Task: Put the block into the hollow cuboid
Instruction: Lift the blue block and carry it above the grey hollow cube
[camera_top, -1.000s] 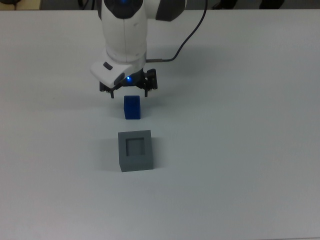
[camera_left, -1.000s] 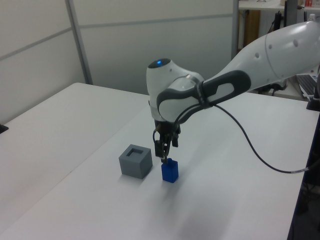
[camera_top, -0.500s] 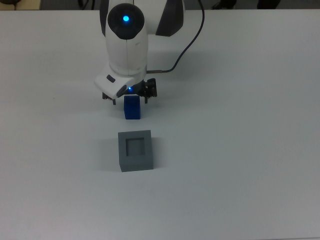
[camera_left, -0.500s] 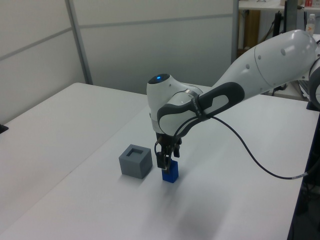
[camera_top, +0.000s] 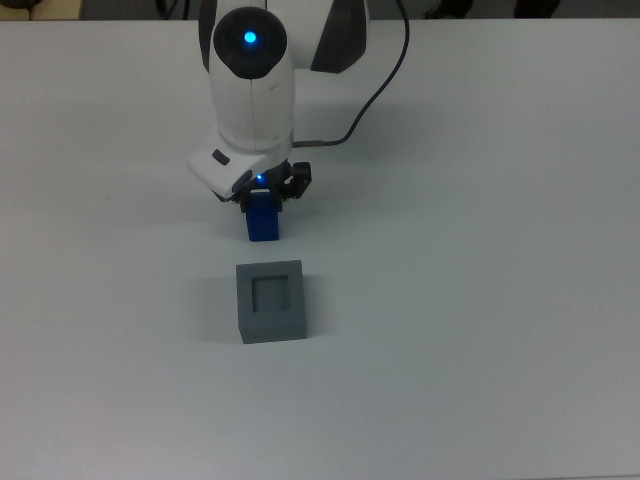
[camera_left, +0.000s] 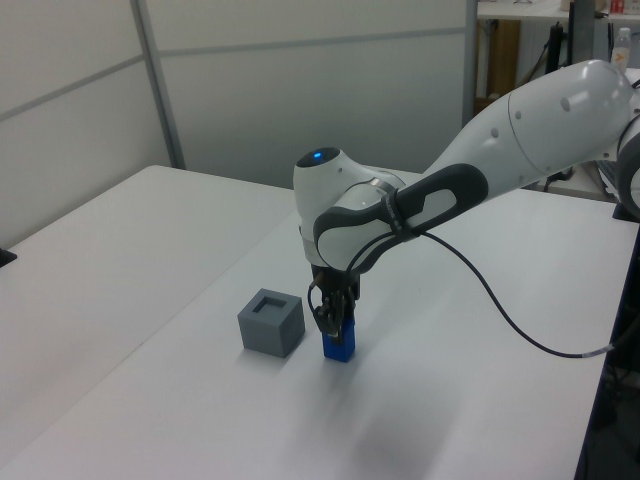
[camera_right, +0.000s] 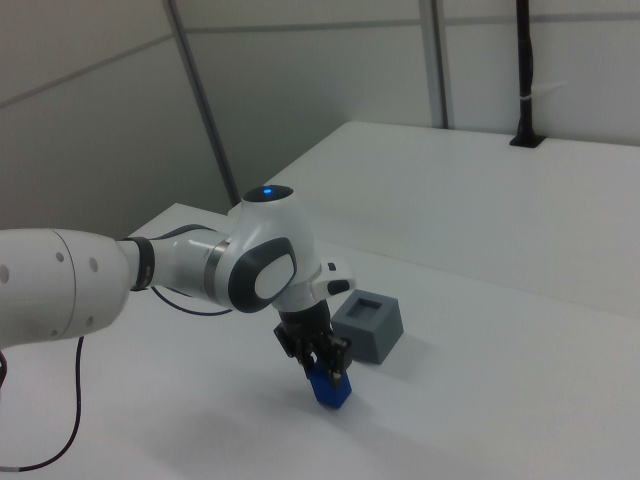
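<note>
Step in hand: grasp of blue block (camera_top: 264, 224). Block sits on white counter (camera_top: 480, 300), near grey hollow cuboid (camera_top: 270, 300), not touching it. Pincer (camera_top: 263, 196) is low over block, fingers clenched on its upper part. Recess of cuboid is empty. Next move, I judge: lift block straight, carry over recess, align square faces, lower, release.
</note>
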